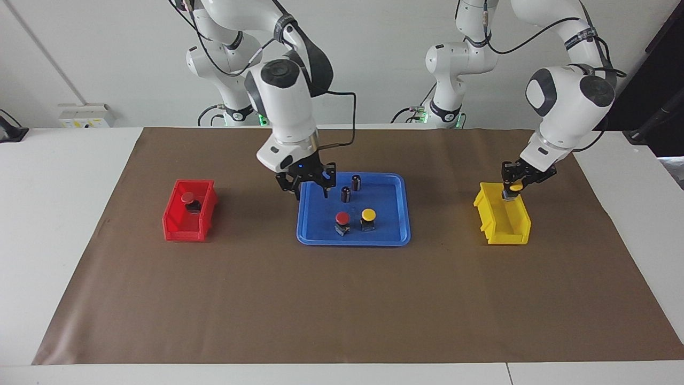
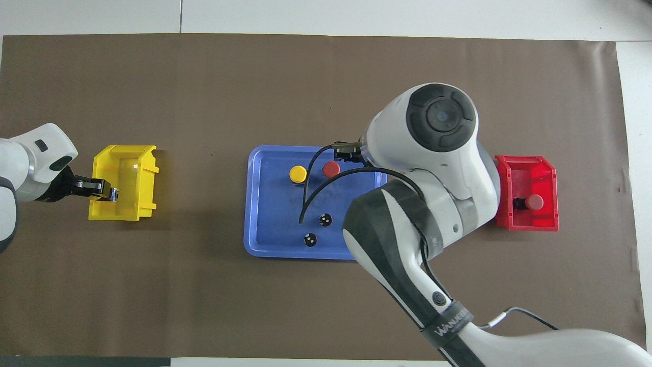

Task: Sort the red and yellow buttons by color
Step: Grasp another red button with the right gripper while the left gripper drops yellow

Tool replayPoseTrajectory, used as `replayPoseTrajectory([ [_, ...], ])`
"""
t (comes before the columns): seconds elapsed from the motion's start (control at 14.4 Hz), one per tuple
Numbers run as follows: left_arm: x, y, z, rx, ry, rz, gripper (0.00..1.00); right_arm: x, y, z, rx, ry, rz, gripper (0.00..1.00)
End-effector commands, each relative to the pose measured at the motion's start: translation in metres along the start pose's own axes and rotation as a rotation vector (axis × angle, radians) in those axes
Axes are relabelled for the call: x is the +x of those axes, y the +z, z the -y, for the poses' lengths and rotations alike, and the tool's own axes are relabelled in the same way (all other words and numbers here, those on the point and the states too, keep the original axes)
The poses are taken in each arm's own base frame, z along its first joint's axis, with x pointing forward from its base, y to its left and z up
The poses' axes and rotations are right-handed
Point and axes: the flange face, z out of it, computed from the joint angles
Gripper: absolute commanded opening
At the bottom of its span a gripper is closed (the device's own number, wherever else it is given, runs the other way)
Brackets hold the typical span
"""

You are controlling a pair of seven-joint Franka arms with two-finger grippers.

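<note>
One red button (image 1: 188, 198) lies in the red bin (image 1: 176, 227), one yellow button (image 1: 515, 188) hangs over the yellow bin (image 1: 505, 235); red (image 1: 342, 218) and yellow (image 1: 368, 215) stand upright side by side in the blue tray (image 1: 320, 235)

2 bins (image 1: 189, 216) (image 1: 502, 219) flank the tray (image 1: 320, 235) holding 2 buttons (image 1: 342, 218) (image 1: 368, 215).

— Buttons? Four in all: two red, one (image 1: 342, 217) on the tray and one (image 1: 187, 198) in the red bin; two yellow, one (image 1: 368, 215) on the tray and one (image 1: 515, 187) over the yellow bin.
— Bins? Two: red (image 1: 176, 227), yellow (image 1: 499, 230).
— Trays? One, blue (image 1: 320, 235).
— Dark cylinders? Two (image 1: 356, 182) (image 1: 346, 193).
</note>
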Motion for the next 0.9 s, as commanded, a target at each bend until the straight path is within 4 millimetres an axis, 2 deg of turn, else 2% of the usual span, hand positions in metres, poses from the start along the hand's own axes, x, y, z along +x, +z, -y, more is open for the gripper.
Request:
replayPoseTrajectory([
  [0.0,-0.014,0.028,-0.003,0.011,0.011,-0.05,0.02,0.014,0.033,0.008,-0.014,0.02,-0.01,0.73],
  [0.14,-0.017,0.053,-0.003,0.011,0.015,-0.046,0.02,-0.004,0.051,0.029,-0.016,0.017,-0.003,0.73],
  [0.35,-0.013,0.068,-0.002,0.016,0.018,-0.073,0.04,-0.008,0.069,0.023,-0.004,0.016,-0.021,0.73],
  [0.42,-0.012,0.069,-0.002,0.016,0.02,-0.07,0.25,-0.008,0.07,0.024,0.0,0.016,-0.028,0.73],
  [0.49,-0.013,0.069,-0.002,0.016,0.02,-0.068,0.54,-0.008,0.072,0.025,0.002,0.014,-0.03,0.73],
  [0.63,-0.011,0.067,-0.002,0.015,0.02,-0.067,0.55,-0.013,0.085,0.021,0.003,0.01,-0.033,0.72],
  [0.83,0.0,0.055,0.0,0.014,0.015,-0.059,0.56,-0.014,0.09,0.02,0.009,0.009,-0.04,0.71],
])
